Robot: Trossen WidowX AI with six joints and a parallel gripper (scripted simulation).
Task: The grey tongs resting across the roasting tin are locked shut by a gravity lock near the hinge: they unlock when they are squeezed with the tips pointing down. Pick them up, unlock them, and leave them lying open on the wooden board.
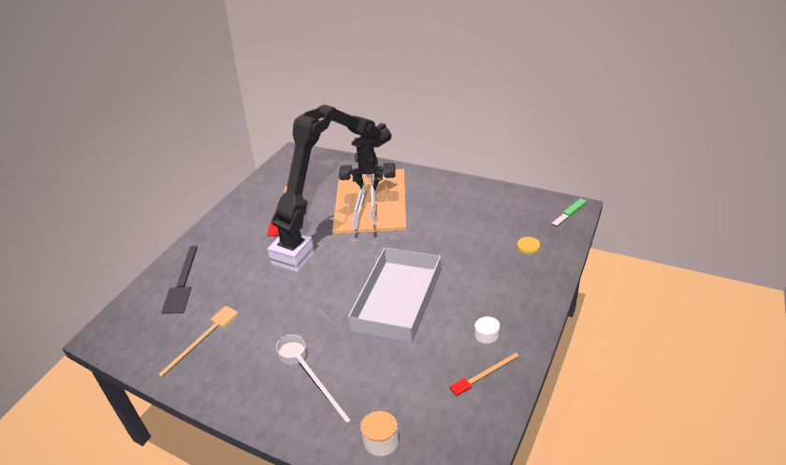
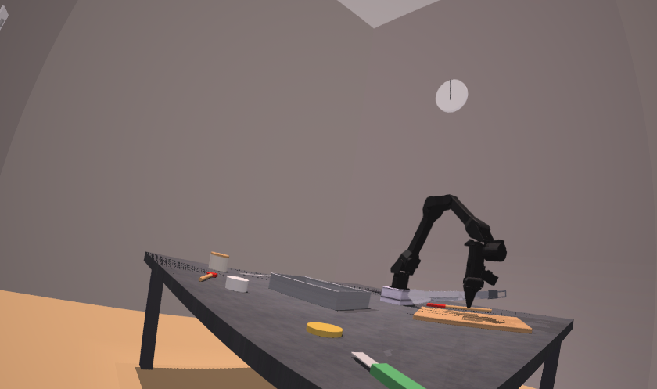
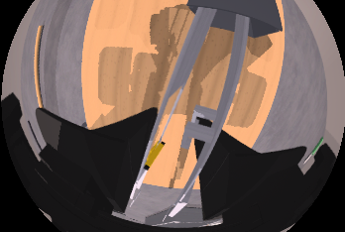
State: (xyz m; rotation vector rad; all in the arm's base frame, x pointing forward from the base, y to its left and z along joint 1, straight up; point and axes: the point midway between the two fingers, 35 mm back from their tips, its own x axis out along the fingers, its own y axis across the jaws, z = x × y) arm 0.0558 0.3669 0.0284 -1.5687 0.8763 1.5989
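I see grey tongs (image 1: 364,206) over a pale orange wooden board (image 1: 391,216) with darker brown patches, a grey roasting tin (image 1: 395,294) with a whitish floor, a mottled dark grey table (image 1: 499,274), a black arm (image 1: 298,169), and a green-and-white knife (image 1: 569,211).

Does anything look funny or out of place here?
Nothing looks broken or spilled. The grey tongs, held in the gripper, are spread open over the wooden board, tips poking past its near edge. The roasting tin sits straight.
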